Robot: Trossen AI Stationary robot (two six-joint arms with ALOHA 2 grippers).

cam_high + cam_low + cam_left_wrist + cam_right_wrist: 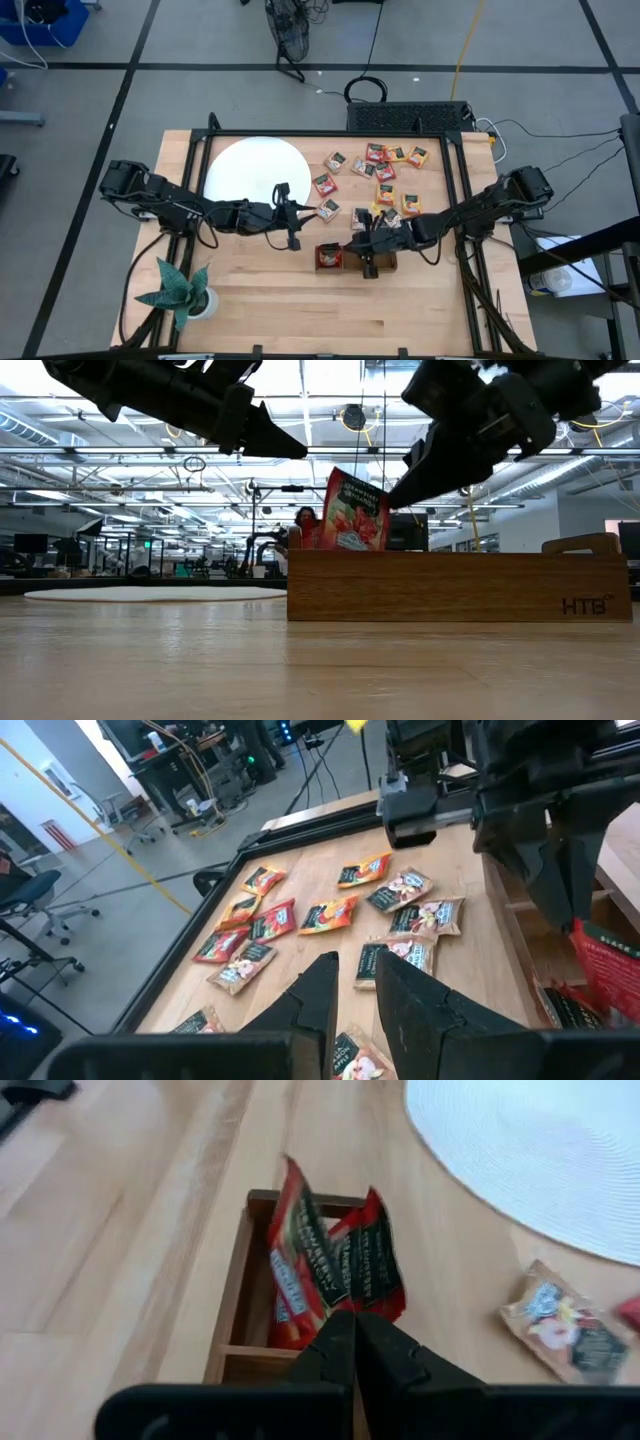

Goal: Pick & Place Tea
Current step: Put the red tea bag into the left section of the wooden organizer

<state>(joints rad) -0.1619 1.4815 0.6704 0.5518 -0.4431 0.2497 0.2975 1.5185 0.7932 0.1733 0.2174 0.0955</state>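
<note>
On the table [300, 310], the wooden tray [450, 587] holds red tea sachets [335, 1265] standing on edge in its end compartment, others [385, 175] lying flat toward the far right corner; the right gripper [367, 243] is closed on a red sachet above the tray, the left gripper [290, 213] slightly parted, empty.

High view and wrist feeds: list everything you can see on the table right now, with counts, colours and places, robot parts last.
Wooden tray: one, brown, mid-table under the right arm.
Red sachets in tray: at least two, standing in the end compartment nearest the white disc.
Loose sachets: roughly a dozen, red, green and orange-yellow, scattered on the far right of the table.
White disc: one, far left of the table.
Plant: one, green, in a white pot, near left corner.
Left gripper: slightly parted, empty, beside the disc's edge.
Right gripper: shut on a red sachet, above the tray.
</note>
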